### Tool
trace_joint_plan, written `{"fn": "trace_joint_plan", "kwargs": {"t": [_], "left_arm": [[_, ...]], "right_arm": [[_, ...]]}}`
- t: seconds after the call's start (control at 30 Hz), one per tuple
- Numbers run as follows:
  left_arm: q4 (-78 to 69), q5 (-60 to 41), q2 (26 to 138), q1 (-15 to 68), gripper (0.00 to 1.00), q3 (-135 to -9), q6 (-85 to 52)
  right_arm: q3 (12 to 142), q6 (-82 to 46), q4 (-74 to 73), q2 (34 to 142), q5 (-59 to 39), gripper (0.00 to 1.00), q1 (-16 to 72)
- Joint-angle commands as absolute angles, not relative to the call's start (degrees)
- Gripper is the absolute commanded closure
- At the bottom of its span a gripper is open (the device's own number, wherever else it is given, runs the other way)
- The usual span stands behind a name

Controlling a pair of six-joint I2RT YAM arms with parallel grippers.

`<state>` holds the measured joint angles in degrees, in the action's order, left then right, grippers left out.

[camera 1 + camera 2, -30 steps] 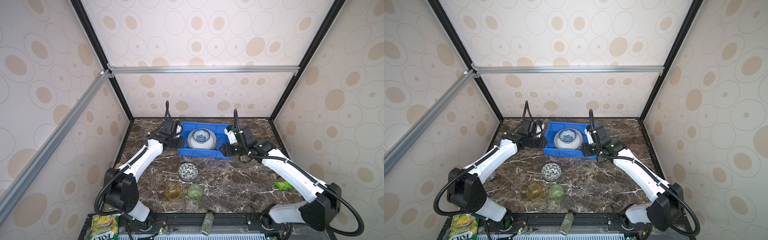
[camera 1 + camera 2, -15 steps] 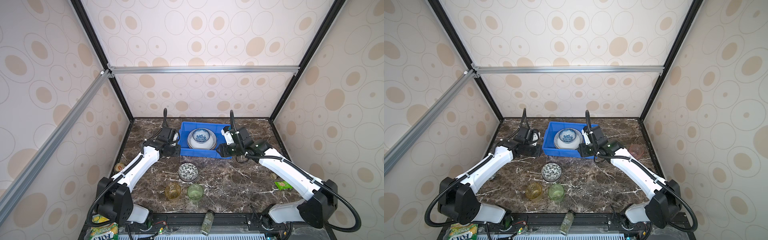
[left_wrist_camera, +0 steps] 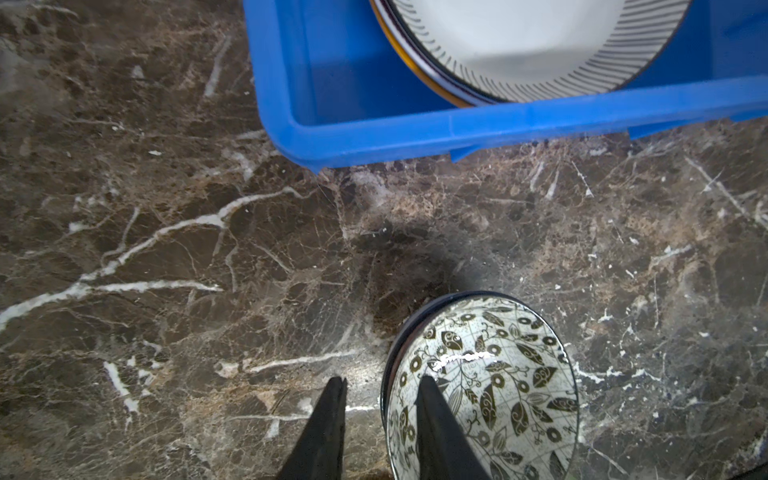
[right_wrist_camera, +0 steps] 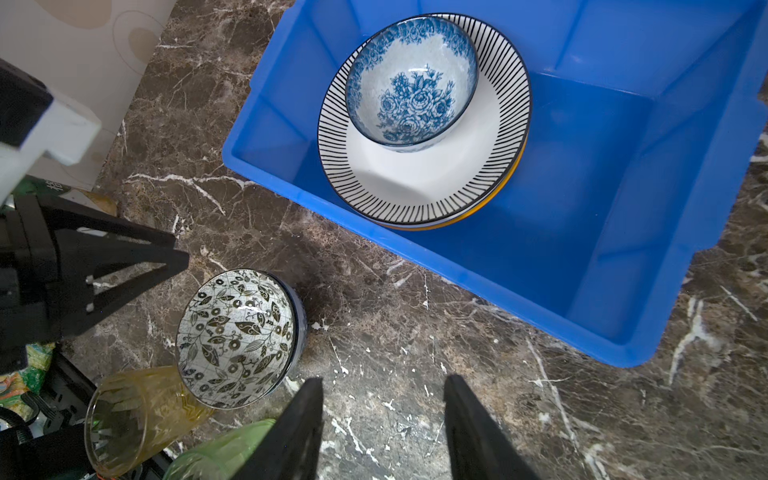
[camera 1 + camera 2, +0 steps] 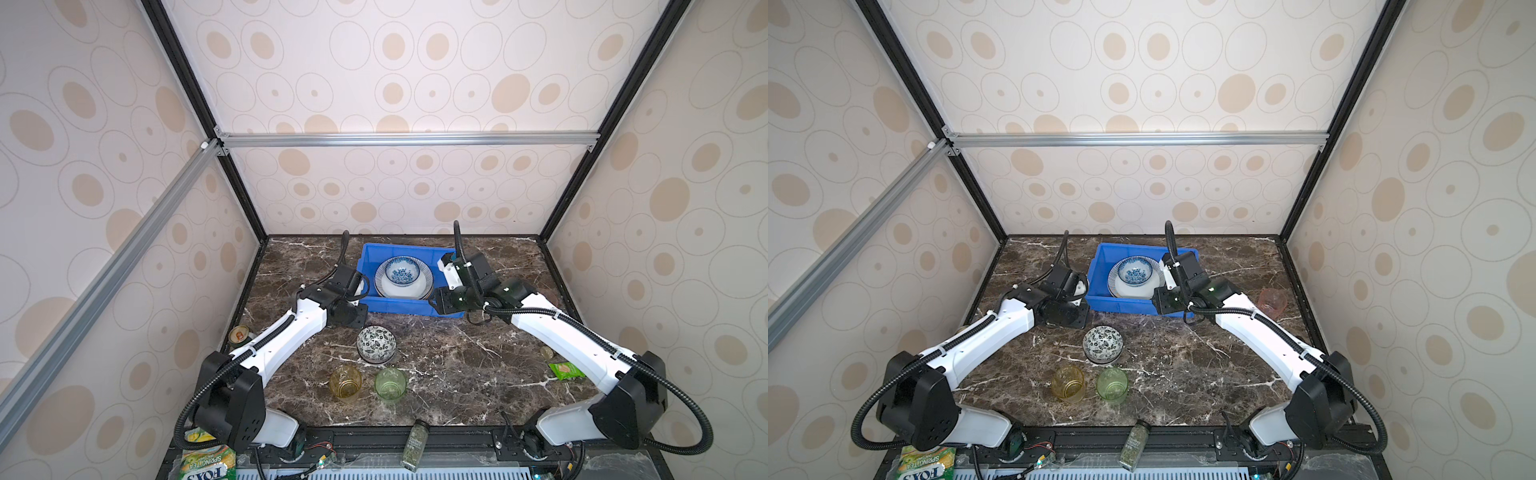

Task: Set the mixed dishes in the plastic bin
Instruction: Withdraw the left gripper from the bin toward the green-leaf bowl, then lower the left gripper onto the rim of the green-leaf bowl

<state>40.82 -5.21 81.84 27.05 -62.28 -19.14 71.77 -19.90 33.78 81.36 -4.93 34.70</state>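
Note:
The plastic bin (image 5: 409, 305) (image 5: 1125, 305) stands at the back middle, holding a striped-rim plate (image 4: 424, 174) on other plates, with a blue floral bowl (image 4: 411, 83) on top. A black-white floral bowl (image 5: 376, 344) (image 3: 490, 382) (image 4: 237, 336) sits on the marble in front of the bin. Nearer the front are a yellow tumbler (image 5: 345, 382) and a green tumbler (image 5: 390, 384); a pink tumbler (image 5: 1271, 300) stands at the right. My left gripper (image 3: 381, 382) hangs open and empty above the floral bowl's left rim. My right gripper (image 4: 383, 381) is open and empty over bare marble by the bin's front right corner.
A spice jar (image 5: 413, 446) lies on the front rail. A tin can (image 5: 239, 334) sits by the left wall, a green packet (image 5: 565, 370) by the right arm, and a tea packet (image 5: 203, 461) at the front left. Patterned walls enclose the table.
My left gripper has drawn back from the bin's left side toward the front and now hangs over the black-white bowl. My right gripper has shifted slightly left along the bin's front.

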Motion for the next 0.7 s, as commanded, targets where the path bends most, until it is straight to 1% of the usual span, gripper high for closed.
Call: {"fn": "trace_joint_plan", "kwargs": {"t": [0.0, 0.3, 0.53, 0.67], "left_arm": [[43.25, -4.03, 81.74, 28.11, 0.7, -61.65, -20.26], [43.26, -3.37, 82.51, 30.71, 0.69, -60.21, -21.32], [43.5, -2.03, 81.85, 31.1, 0.67, -58.81, -22.4], [43.07, -3.16, 81.73, 31.2, 0.66, -57.98, -22.67]], "right_arm": [[72.47, -20.22, 33.4, 81.73, -4.58, 0.49, 35.25], [72.31, -19.89, 33.49, 81.3, -3.96, 0.49, 35.24], [72.55, -19.78, 33.4, 81.54, -4.31, 0.49, 35.25], [72.67, -19.95, 33.14, 81.74, -4.72, 0.49, 35.33]]}}
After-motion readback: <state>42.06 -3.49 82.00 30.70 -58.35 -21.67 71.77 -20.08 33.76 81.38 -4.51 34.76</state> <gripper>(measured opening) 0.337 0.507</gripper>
